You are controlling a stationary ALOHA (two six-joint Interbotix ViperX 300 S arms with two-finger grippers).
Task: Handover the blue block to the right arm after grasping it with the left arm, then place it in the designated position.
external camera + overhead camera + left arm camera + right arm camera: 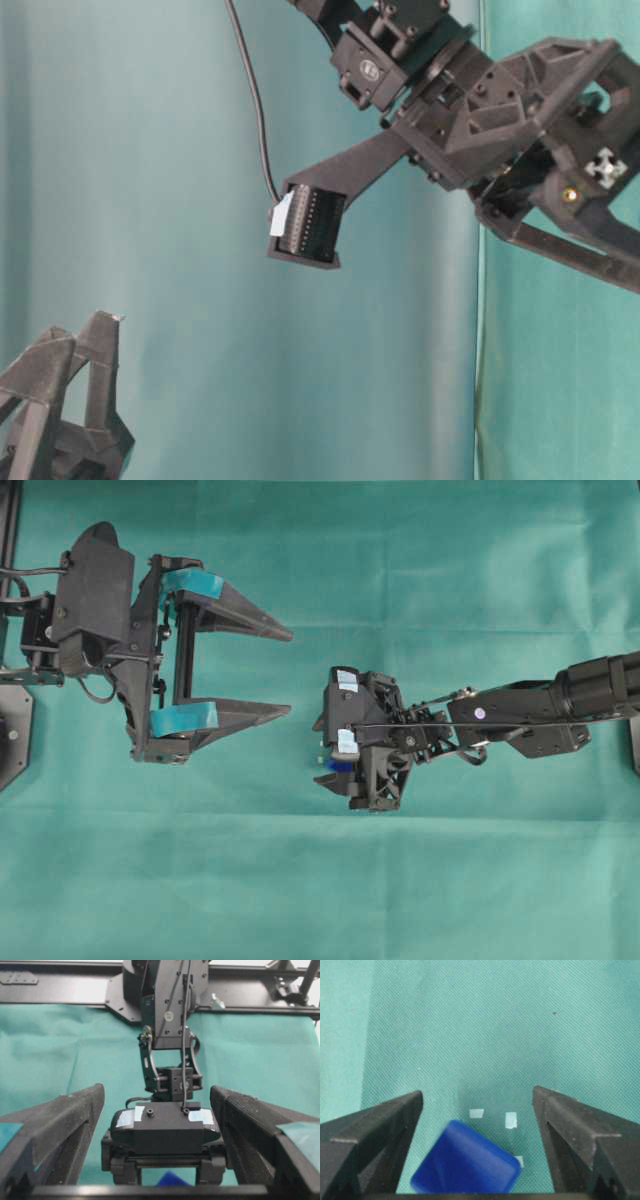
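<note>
In the right wrist view the blue block [465, 1160] shows blurred and tilted between the fingers of my right gripper [477, 1091], which is open. The block lies closer to the left finger [390, 1125], with a clear gap to the other one. Three white marks of the designated position [511, 1120] show just beyond and beside the block; it covers the rest. From overhead the right gripper [335, 770] points down at the cloth with the blue block [342, 766] under it. My left gripper [289, 672] is wide open and empty, off to the left, facing the right arm [165, 1130].
Green cloth [400, 880] covers the whole table. A black frame rail [60, 990] runs along the far edge behind the right arm's base. Black mounting hardware [12, 730] sits at the left edge.
</note>
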